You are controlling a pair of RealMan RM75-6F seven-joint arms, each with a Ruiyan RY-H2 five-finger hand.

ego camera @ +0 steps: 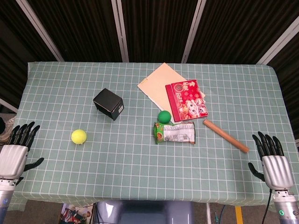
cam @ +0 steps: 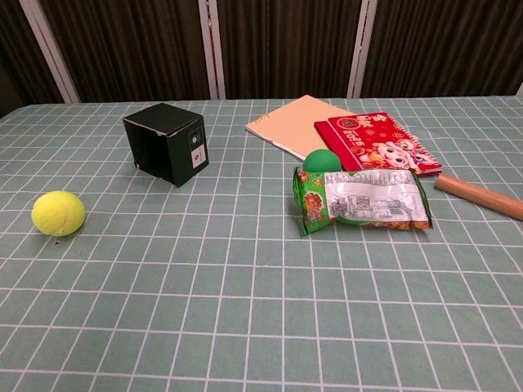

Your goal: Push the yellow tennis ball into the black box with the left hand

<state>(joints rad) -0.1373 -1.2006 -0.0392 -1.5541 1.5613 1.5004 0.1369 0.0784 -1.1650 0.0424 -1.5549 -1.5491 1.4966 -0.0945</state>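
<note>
The yellow tennis ball (ego camera: 78,136) (cam: 58,213) lies on the checked tablecloth, left of centre. The black box (ego camera: 108,103) (cam: 166,143) lies on its side a short way behind and to the right of the ball; I cannot tell which way its opening faces. My left hand (ego camera: 17,149) hovers at the table's left front edge, fingers spread and holding nothing, well to the left of the ball. At the right front edge my right hand (ego camera: 272,161) is likewise spread and empty. Neither hand appears in the chest view.
A green ball (ego camera: 164,116) (cam: 321,162) sits behind a green snack packet (ego camera: 174,132) (cam: 359,200). Behind them lie a beige notebook (ego camera: 159,83) (cam: 298,124) and a red booklet (ego camera: 186,100) (cam: 376,141). A wooden stick (ego camera: 225,136) (cam: 480,197) lies at the right.
</note>
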